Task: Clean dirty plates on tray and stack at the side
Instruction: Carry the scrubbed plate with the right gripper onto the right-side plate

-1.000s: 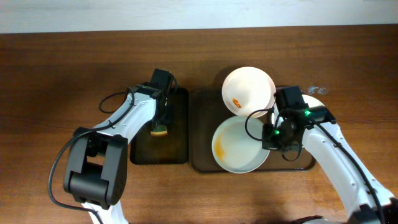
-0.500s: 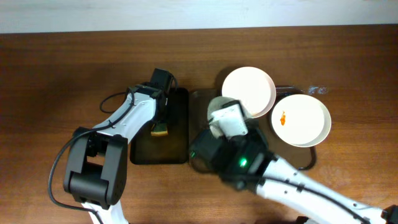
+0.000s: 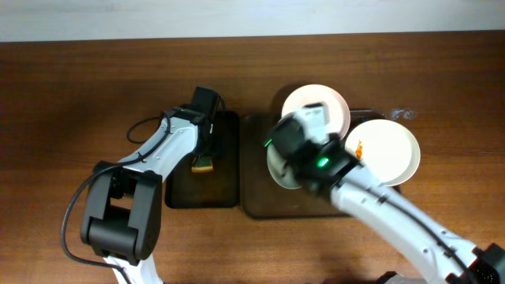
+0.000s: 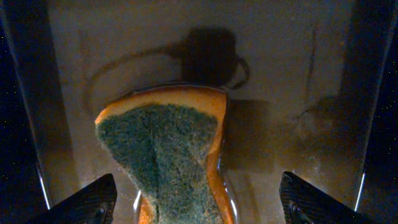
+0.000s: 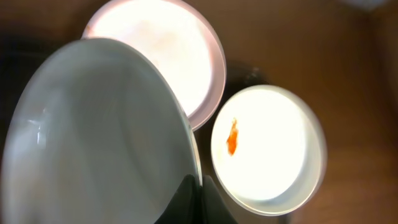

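Observation:
My right gripper (image 5: 199,194) is shut on the rim of one white plate (image 5: 93,137) and holds it tilted in the air above the brown tray (image 3: 260,201). In the overhead view only that plate's left edge (image 3: 276,167) shows under my raised right arm (image 3: 319,154). A second white plate (image 3: 316,104) lies at the tray's back. A third plate (image 3: 390,151) with an orange smear (image 3: 359,147) lies at the tray's right end. Both also show in the right wrist view, the back plate (image 5: 168,50) and the smeared one (image 5: 267,149). My left gripper (image 4: 199,205) is open around a sponge (image 4: 165,155).
The sponge (image 3: 203,165), orange with a green scouring face, lies on a narrower black tray (image 3: 181,189) left of the brown tray. My left arm (image 3: 158,154) reaches over that tray. Brown wooden table (image 3: 63,95) surrounds both trays.
My right arm has lifted the front plate off the brown tray, swung left and up with it, and uncovered the smeared plate at the right. The left arm and sponge have not moved.

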Robot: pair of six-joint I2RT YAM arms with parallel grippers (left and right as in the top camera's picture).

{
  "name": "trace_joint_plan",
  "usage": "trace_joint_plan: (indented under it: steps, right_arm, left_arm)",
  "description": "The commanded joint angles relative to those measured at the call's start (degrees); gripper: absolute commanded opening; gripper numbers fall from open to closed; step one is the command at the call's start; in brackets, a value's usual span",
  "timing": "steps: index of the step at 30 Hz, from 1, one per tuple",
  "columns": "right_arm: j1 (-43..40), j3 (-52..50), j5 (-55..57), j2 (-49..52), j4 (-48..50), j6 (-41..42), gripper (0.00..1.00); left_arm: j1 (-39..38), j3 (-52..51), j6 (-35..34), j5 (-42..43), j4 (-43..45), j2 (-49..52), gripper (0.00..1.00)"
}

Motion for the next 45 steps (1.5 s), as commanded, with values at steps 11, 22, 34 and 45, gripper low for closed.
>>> trace_joint_plan:
  steps: [11,22,34,45]
  right_arm:
    - [-85.7,1.8,-62.5,-0.3,4.0,-9.4,0.04]
    - [-90.9,2.3,-66.4,8.5,14.1,-13.0,0.33]
    - [-44.6,9.1,-52.1,8.6,-1.6,-31.0,0.59]
    - [-38.2,9.1,-44.8,13.8,12.3,-33.1,0.41]
  left_arm:
    - [0.4,-0.1,0.0,2.1,0.2,0.6,0.82]
    - [0.4,-0.1,0.0,2.1,0.2,0.6,0.82]
    - [0.4,-0.1,0.1,4.3,0.7,0.6,0.82]
    - [0.4,-0.1,0.0,4.3,0.6,0.6,0.82]
